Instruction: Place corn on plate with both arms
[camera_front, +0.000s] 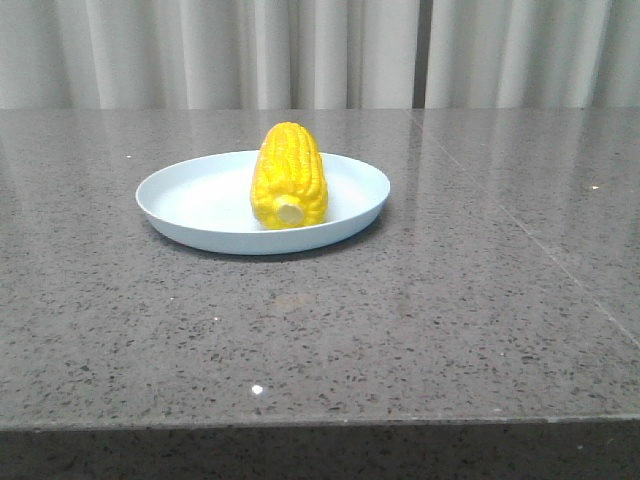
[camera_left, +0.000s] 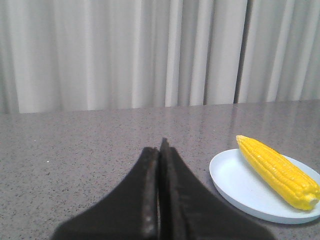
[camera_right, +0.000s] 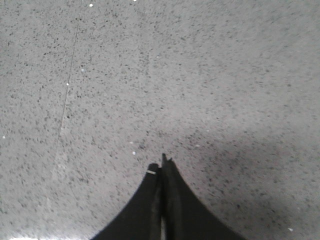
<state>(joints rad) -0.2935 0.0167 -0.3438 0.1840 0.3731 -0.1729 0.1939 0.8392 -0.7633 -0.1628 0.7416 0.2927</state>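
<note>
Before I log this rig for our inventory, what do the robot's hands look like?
Both the left hand and the right hand have matte black, angular fingers tapering to narrow tips. The right one shows a small pale mark near a tip. No cables or labels show; the front view shows neither arm.

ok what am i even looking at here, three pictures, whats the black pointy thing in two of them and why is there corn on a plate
These are three cameras on one two-armed robot at a grey stone table. The first looks forward over the table and shows a yellow corn lying on a pale plate. The other two sit on the robot's wrists. The black wedge in each is that arm's gripper, its two fingers pressed together and holding nothing: the left gripper, with the corn and plate off to one side of it, and the right gripper, over bare tabletop. The job was to put the corn on the plate, and it lies there now.
</note>
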